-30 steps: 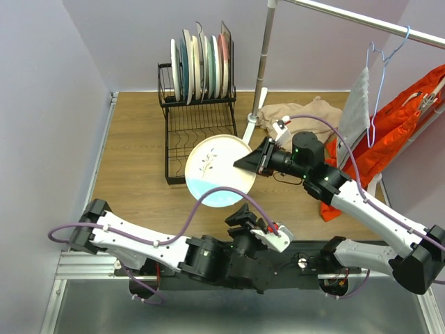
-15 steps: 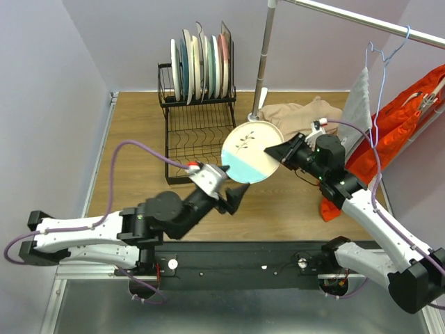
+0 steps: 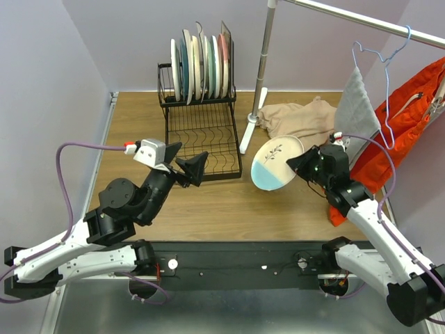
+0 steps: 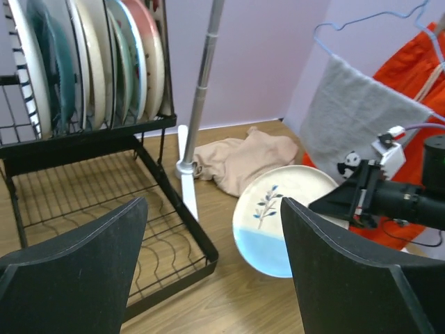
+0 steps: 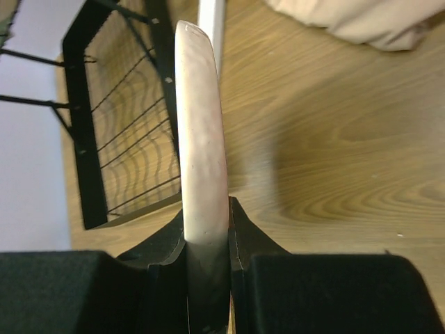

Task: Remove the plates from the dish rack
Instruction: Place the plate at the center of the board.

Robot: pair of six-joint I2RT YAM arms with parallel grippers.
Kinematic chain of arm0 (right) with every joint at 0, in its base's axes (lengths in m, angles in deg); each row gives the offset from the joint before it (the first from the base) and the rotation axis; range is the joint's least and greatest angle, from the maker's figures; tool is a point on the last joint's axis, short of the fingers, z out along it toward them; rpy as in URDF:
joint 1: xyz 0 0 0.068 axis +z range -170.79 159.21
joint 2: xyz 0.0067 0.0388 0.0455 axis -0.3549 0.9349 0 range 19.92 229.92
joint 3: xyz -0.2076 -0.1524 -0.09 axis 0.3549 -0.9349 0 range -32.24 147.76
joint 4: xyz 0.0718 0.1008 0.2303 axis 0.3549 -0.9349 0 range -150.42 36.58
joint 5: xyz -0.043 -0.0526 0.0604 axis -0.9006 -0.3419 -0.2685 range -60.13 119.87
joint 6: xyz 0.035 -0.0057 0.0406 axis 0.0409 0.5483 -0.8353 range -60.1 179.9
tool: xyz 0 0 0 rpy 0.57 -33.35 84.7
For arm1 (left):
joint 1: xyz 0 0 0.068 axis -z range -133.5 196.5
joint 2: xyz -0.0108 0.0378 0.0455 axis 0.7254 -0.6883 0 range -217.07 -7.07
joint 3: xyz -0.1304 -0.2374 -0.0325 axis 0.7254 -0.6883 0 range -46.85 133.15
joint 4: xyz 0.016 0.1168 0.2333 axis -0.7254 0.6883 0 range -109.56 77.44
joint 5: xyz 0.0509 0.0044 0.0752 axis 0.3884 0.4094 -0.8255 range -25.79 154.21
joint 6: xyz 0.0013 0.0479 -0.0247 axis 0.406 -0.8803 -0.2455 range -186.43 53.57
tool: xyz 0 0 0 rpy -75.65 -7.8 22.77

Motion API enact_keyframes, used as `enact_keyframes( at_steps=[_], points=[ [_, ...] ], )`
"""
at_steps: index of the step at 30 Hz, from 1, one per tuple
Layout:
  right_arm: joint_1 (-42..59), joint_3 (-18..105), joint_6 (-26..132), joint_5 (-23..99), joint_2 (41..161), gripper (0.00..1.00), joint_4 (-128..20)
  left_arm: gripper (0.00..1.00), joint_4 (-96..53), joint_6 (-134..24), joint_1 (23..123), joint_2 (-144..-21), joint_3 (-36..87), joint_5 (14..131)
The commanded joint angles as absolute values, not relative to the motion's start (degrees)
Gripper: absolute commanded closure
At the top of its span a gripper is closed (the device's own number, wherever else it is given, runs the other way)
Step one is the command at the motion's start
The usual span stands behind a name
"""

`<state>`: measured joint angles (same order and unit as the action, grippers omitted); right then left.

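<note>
Edgewise, the cream-blue plate (image 5: 201, 132) sits between jaws of the right gripper (image 5: 207, 217)

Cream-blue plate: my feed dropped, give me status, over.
Right gripper shut on cream-blue plate, held tilted. Left gripper open, empty, facing dish rack. Rail pole close beside plate.

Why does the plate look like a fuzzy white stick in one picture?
Right wrist view: the round cream-and-blue ceramic plate is seen edge-on, close to the lens, so its rim looks soft. Left wrist view: its face shows clearly, leaf sprig and all.
</note>
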<state>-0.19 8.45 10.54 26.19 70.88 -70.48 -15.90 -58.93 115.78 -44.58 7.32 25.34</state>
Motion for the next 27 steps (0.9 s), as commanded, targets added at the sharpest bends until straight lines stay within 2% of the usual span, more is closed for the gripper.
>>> enact_keyframes(
  at_steps=[1, 6, 12, 15, 21, 25, 27],
  points=[
    [-0.57, 7.32, 11.12, 19.24, 68.79, 0.99, -67.83, 0.13, -12.80, -56.94, 113.13, -45.56, 7.10, 23.95],
    [-0.57, 4.95, 10.86, 18.45, 71.07, 0.99, -67.13, 0.13, -9.37, -54.84, 107.52, -48.55, 8.78, 30.80],
    [-0.66, 3.45, 9.72, 17.04, 73.53, 0.99, -64.06, 0.13, -8.84, -55.00, 93.54, -48.38, 6.15, 45.48],
    [-0.66, 1.69, 7.88, 17.21, 74.50, 0.99, -61.16, 0.13, -8.49, -55.62, 88.96, -48.99, 3.95, 47.07],
    [-0.75, -0.33, 3.92, 16.25, 77.84, 0.99, -56.94, 0.13, -8.84, -57.56, 87.99, -47.07, 2.54, 47.78],
    [-1.10, -0.68, 2.25, 14.67, 83.10, 0.90, -55.79, 0.13, -9.46, -57.65, 87.99, -44.69, 1.14, 45.40],
    [-1.36, -1.55, 2.07, 14.75, 84.43, 0.82, -55.88, 0.13, -10.16, -57.56, 87.99, -43.55, 0.61, 46.01]
  ],
)
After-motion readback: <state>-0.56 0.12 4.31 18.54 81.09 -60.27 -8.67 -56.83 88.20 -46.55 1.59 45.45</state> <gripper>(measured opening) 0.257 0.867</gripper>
